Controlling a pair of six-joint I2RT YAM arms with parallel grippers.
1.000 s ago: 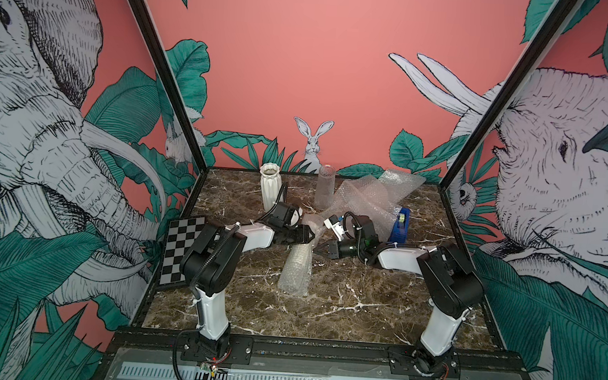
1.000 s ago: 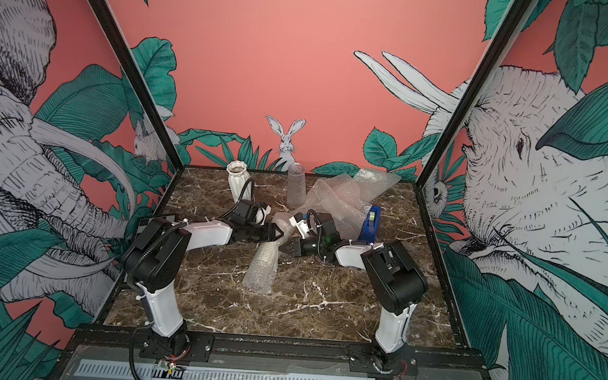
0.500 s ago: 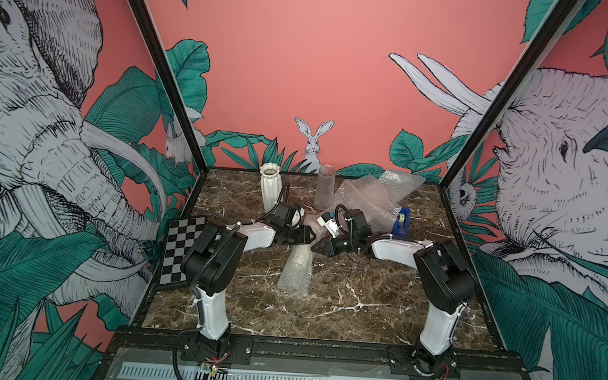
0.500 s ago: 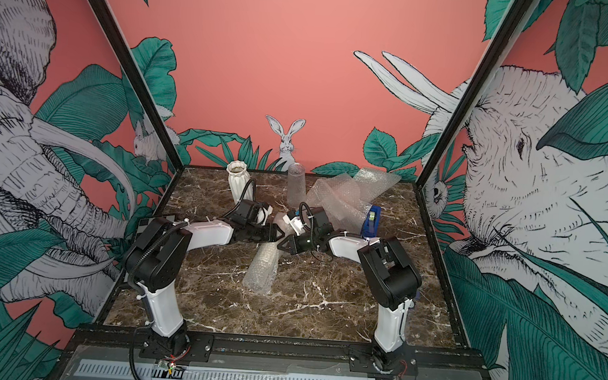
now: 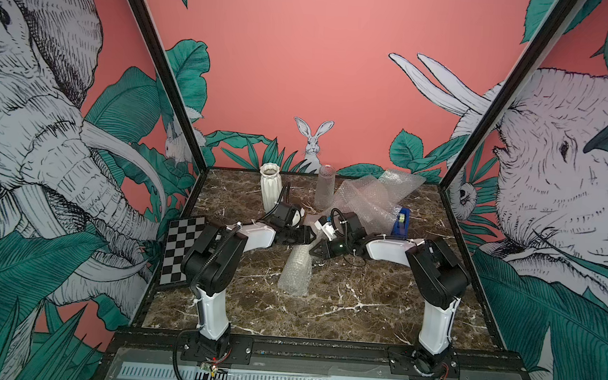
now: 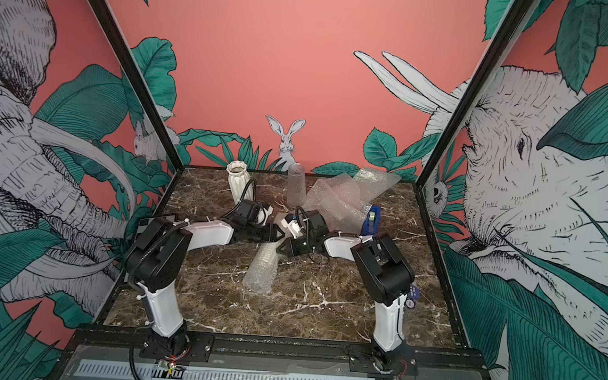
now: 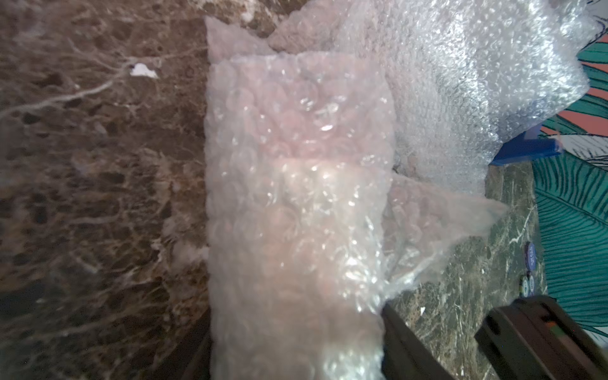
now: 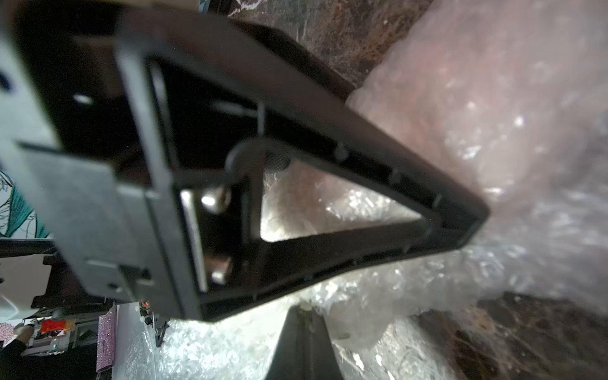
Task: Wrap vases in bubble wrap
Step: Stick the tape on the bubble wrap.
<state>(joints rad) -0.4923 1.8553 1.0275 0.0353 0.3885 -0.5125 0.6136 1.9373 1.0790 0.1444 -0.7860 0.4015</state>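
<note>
Left gripper point(image 5: 306, 236): jaws partly apart and clamped across one end of a wrapped roll point(image 5: 294, 271). In the left wrist view the roll fills the gap between the fingers point(image 7: 399, 332) and runs straight out from them. A loose triangular flap sticks out on one side. What is inside cannot be made out through the layers. Right gripper point(image 8: 473, 227): jaws together, tips meeting in a point that presses into the wrap at the same end of the roll, opposite the left jaws. Cannot tell if a fold is pinched between them. From the two sets of jaws the roll lies flat on the marble table point(image 5: 360, 310), pointing back toward the arm bases. Beyond the right jaws, toward the back wall, is a crumpled heap of loose bubble wrap point(image 5: 374, 195). A blue tape dispenser point(image 5: 400, 222) stands just beside the heap's outer edge. Beyond the left jaws a white vase point(image 5: 270, 187) stands upright near the back wall. A glass vase point(image 5: 324, 188) stands upright between it and the heap. A checkerboard point(image 5: 179, 252) lies well outside the left arm, at the table edge.
</note>
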